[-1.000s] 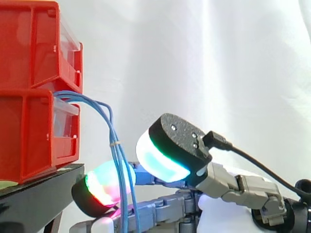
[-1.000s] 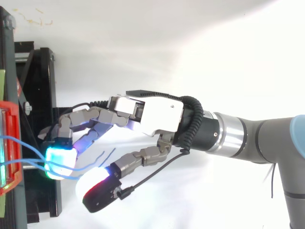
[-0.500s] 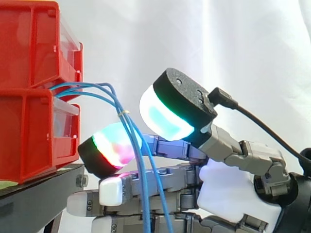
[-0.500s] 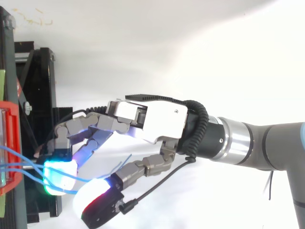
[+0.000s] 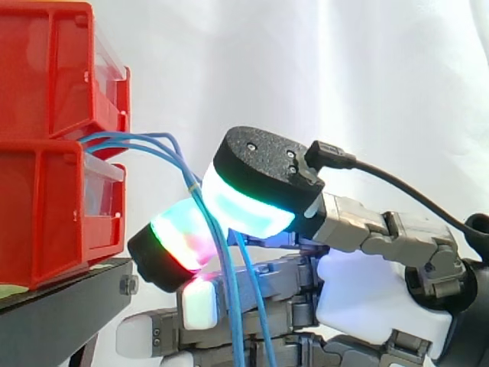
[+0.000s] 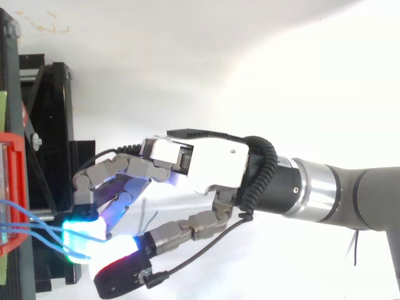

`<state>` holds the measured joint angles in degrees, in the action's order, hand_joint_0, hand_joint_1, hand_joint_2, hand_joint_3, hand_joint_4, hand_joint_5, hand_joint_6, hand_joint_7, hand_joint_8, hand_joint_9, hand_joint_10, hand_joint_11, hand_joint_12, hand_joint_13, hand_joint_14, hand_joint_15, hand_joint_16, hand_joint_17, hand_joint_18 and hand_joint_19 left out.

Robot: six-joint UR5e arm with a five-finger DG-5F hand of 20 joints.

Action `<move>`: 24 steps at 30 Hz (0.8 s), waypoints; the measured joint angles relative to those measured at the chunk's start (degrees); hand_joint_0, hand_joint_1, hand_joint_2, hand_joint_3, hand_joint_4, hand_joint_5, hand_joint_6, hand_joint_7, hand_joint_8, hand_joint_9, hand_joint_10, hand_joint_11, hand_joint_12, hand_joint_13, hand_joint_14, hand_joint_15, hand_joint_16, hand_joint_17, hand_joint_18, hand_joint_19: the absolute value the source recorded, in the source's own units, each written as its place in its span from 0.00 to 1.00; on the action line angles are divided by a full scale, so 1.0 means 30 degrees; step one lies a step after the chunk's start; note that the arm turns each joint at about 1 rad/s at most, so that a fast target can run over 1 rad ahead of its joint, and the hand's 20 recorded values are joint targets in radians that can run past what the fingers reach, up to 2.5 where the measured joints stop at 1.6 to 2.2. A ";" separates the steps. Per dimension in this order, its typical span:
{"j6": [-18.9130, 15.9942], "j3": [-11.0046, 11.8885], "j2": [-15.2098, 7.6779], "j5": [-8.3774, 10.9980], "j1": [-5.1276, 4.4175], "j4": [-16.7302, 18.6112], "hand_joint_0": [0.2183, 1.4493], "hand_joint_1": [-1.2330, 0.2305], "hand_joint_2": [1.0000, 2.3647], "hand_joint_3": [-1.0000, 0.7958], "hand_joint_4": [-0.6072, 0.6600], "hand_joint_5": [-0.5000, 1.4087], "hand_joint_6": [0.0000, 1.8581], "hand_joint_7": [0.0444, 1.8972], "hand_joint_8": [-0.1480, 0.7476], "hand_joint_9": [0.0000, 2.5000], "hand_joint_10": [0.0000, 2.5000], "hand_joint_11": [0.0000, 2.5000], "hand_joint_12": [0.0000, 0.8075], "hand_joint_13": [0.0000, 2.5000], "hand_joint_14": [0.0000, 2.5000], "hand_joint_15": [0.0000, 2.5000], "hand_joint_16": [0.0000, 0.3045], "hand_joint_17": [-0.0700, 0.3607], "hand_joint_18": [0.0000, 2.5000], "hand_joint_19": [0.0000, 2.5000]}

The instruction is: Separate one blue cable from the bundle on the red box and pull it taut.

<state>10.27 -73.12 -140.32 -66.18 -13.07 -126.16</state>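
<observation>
Several thin blue cables [image 5: 157,147] leave the gap between the two stacked red bins [image 5: 46,206], arch to the right and drop past a small yellow tie [image 5: 191,186]. My hand [image 6: 212,165] reaches in from the right, in front of the bins. Its thumb pad [image 5: 248,200] glows green and cyan and presses toward a finger pad [image 5: 177,243] glowing green and red. The cable strands run down between these two pads and are pinched there. Below the pinch, two strands [image 5: 238,336] hang in front of the other fingers. From above, the cables [image 6: 34,228] stretch from the red bin [image 6: 14,187] to the glowing pads.
The bins stand on a black stand [image 5: 53,313], whose frame [image 6: 53,119] lies just left of my fingertips. A white curtain hangs behind. Open room lies to the right of the bins and above my hand.
The thumb has swung down and left onto the finger pad, closing the gap round the cables. The hand has shifted slightly away from the bins.
</observation>
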 measured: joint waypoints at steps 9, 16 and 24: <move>-0.0747 0.0000 0.0012 0.0131 -0.0036 -0.0221 0.36 0.23 0.02 0.50 0.52 0.18 0.49 0.65 0.61 0.42 0.01 0.23 0.51 0.31 0.00 0.11 0.15 0.41 0.31 0.12; -0.1861 0.0000 0.0012 0.0383 -0.0071 -0.0763 0.31 0.30 0.01 0.44 0.60 0.19 0.48 0.67 0.60 0.44 0.01 0.22 0.51 0.31 0.00 0.11 0.15 0.41 0.31 0.14; -0.2553 0.0003 0.0016 0.0433 -0.0094 -0.1223 0.28 0.37 0.01 0.47 0.59 0.21 0.46 0.69 0.64 0.47 0.01 0.21 0.57 0.33 0.00 0.11 0.18 0.45 0.34 0.14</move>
<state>2.61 -73.12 -140.27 -64.88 -13.35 -129.83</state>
